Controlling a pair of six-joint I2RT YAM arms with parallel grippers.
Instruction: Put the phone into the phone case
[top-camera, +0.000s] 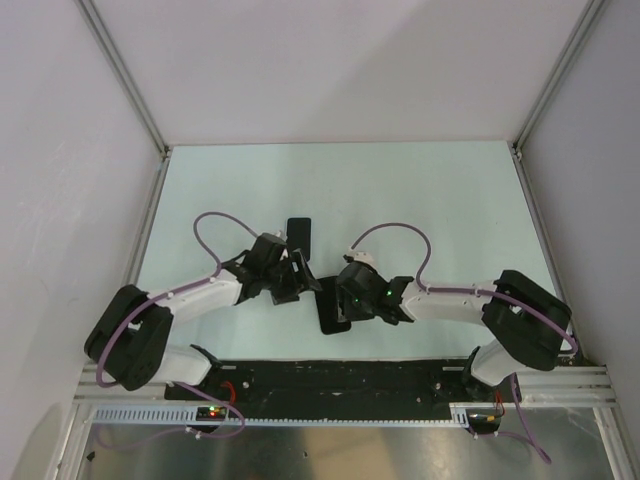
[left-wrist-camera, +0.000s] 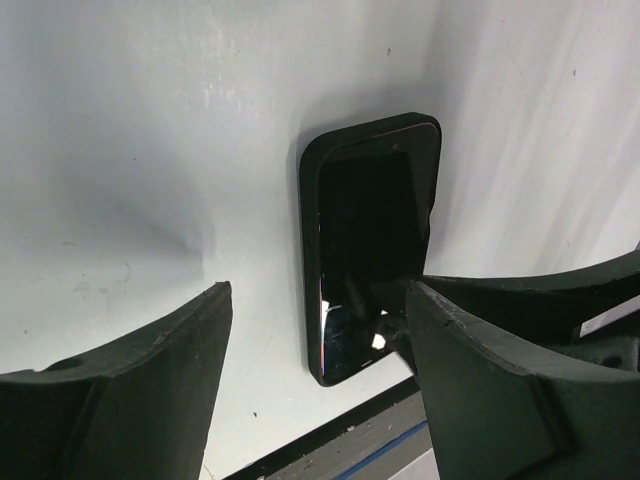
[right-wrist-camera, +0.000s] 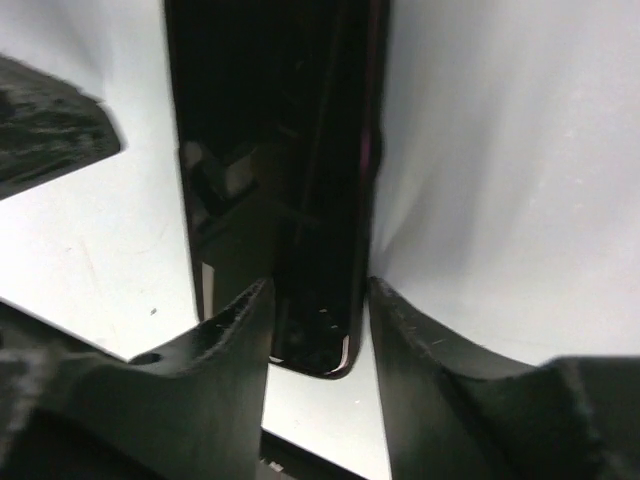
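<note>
A black phone (left-wrist-camera: 370, 230) with a glossy screen lies inside a matte black case rim (left-wrist-camera: 309, 250) near the table's front edge. It also shows in the top view (top-camera: 333, 318). My right gripper (right-wrist-camera: 318, 285) hovers low over its near end with the jaws parted. One finger (right-wrist-camera: 225, 340) is over the screen and the other is beside the right edge. I cannot tell whether the fingers touch it. My left gripper (left-wrist-camera: 320, 292) is wide open and empty, just left of the phone. In the top view the two grippers, left (top-camera: 290, 280) and right (top-camera: 345, 290), nearly meet.
A second flat black rectangle (top-camera: 298, 238) lies farther back, beyond the left gripper. The black front rail (top-camera: 330, 378) runs just in front of the phone's near end. White walls and metal posts (top-camera: 140, 110) bound the pale table (top-camera: 430, 200).
</note>
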